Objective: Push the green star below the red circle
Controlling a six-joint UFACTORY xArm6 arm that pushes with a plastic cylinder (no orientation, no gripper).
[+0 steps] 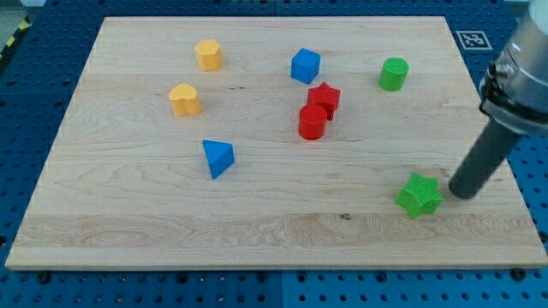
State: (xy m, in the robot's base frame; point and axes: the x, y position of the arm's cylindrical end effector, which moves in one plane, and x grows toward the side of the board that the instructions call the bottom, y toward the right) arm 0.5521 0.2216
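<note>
The green star (419, 195) lies nearest the view's bottom, close to the board's (257, 231) bottom right corner, well apart from the other blocks. My tip (458, 192) rests on the wood just to the star's right, very near it; whether the two touch cannot be told. The arm ends in a plain rod (484, 158) with no claw to open or close, and it holds nothing.

Further up, left of the middle, sits the blue triangle (217, 157). Beyond it, around the board's centre, stands the red circle (312, 122), with the red star (324, 97) touching it on its upper right side. The green star is below and well to the right of the red circle.

Toward the left edge, the yellow heart (184, 99) lies at about the red star's level. Near the top edge come the yellow hexagon (208, 55), the blue cube (305, 66) just above the red star, and the green cylinder (394, 74) toward the top right corner.
</note>
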